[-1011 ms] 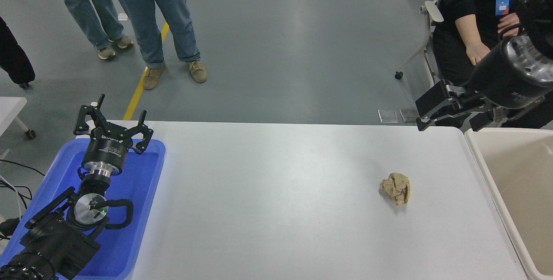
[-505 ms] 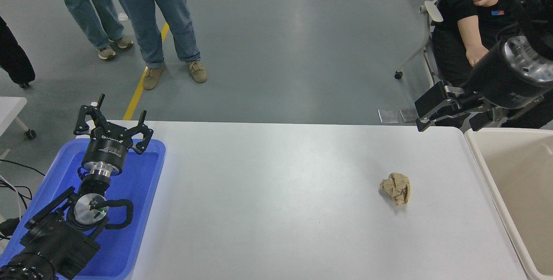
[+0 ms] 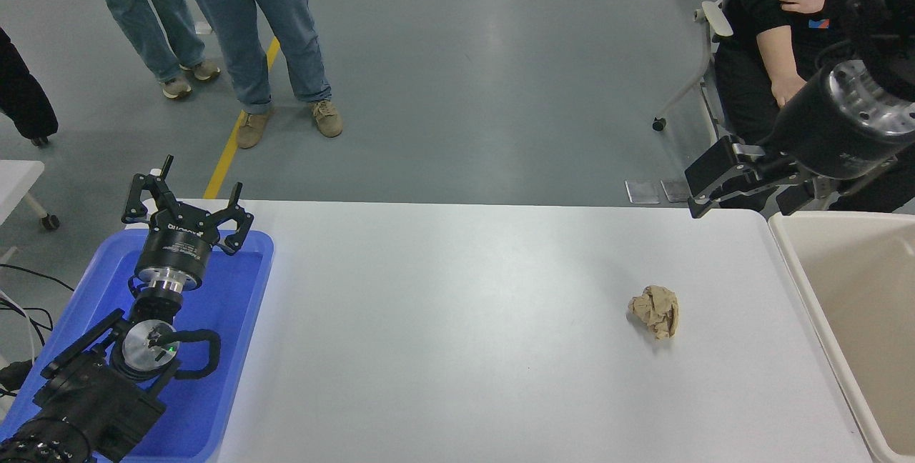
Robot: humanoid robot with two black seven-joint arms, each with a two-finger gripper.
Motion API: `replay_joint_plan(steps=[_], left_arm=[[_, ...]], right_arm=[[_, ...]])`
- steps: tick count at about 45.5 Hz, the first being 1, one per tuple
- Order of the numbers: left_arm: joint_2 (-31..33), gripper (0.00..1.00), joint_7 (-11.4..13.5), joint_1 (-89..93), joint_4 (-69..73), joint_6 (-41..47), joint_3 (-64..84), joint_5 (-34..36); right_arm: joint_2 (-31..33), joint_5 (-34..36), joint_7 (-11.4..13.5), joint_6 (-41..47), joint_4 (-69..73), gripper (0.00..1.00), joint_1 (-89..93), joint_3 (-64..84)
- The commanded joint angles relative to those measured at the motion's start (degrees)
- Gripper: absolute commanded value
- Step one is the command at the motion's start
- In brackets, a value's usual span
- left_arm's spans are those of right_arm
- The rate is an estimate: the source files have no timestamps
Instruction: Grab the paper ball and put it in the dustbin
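While right gripper [image 3: 704,195] hovers, paper ball [image 3: 654,311] lies apart.

The dustbin [image 3: 851,320] is cut off by the right edge

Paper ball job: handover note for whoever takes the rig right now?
Left gripper: open, empty, parked over the blue tray at the table's left end.
Right gripper: raised near the table's far right corner, nothing visible in it; it is open.
Paper ball: lying loose on the white table, right of centre, untouched.
Dustbin: off the table's right end; the part in view looks empty.
Done: nothing yet. Left: bring the right gripper down on the ball, grasp, carry right, drop in the bin.
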State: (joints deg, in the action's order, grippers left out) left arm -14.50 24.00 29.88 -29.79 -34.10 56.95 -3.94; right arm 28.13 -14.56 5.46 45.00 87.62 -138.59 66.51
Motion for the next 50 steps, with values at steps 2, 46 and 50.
replay_joint_plan(steps=[2,46,50], left_arm=[[0.0,1.0,-0.01,0.0,0.0,0.0,0.0,-0.02],[0.0,1.0,-0.01,0.0,0.0,0.0,0.0,-0.02],[0.0,1.0,-0.01,0.0,0.0,0.0,0.0,-0.02]], right_arm=[[-0.97,-0.03,-0.01,0.0,-1.05,1.0,1.13,-0.24],[-0.45,0.15,-0.09,0.0,-5.53,1.0,3.59,0.81],[-0.62,0.15,-0.09,0.0,-5.53,1.0,3.68,0.29]])
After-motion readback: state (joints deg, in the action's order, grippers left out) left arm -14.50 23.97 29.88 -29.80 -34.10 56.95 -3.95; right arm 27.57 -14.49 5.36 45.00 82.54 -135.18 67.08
